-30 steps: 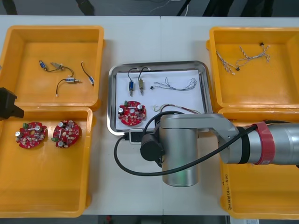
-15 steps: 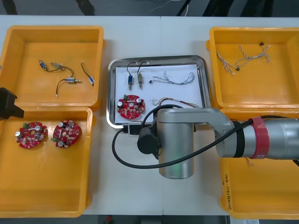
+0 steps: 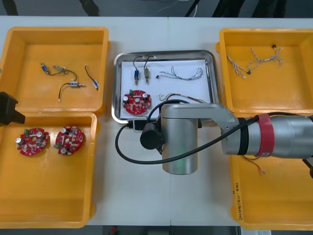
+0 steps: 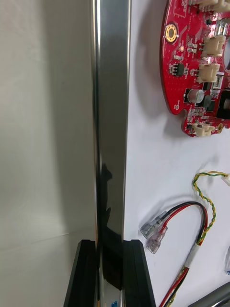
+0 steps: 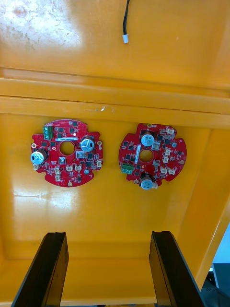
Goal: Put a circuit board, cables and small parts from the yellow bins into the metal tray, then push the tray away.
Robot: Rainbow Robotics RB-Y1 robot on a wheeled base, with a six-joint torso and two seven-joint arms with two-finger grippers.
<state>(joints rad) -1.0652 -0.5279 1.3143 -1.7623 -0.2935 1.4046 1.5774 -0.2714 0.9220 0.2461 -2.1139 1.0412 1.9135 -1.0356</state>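
A light table (image 3: pixel 146 29) runs across under both arms, with the metal tray (image 3: pixel 117 88) in the middle and yellow bins (image 3: pixel 225 73) close on either side of it.

The tray looks loaded: a circuit board (image 3: pixel 136 102) near its near-left corner, small metal parts (image 3: pixel 142 84) beyond the board, a twisted blue and white cable (image 3: pixel 183 74) toward its far right, and a red and yellow cable (image 4: pixel 201 225) just inside its near rim. By that, you are on the last step, the push.

Your right gripper (image 4: pixel 111 244) is pinched on the tray's near rim, one black finger outside the rim and one inside, the shiny edge between them. It has nothing else in hand.

The hold looks to be near the middle of that rim. Drive straight away from yourself and watch that both side rims stay off the bin walls. Go slow and level. The loose cables and parts will likely slide on the white liner if you jerk or lift.

The board lies inside the tray, farther along the rim from the fingers and apart from them. The red and yellow cable's clear connectors are the nearest thing to the inner finger, near it but not touching.

Your left gripper (image 5: pixel 109 237) waits wide open and empty over the bin by the tray's near-left corner, above two more round boards (image 5: pixel 66 152).
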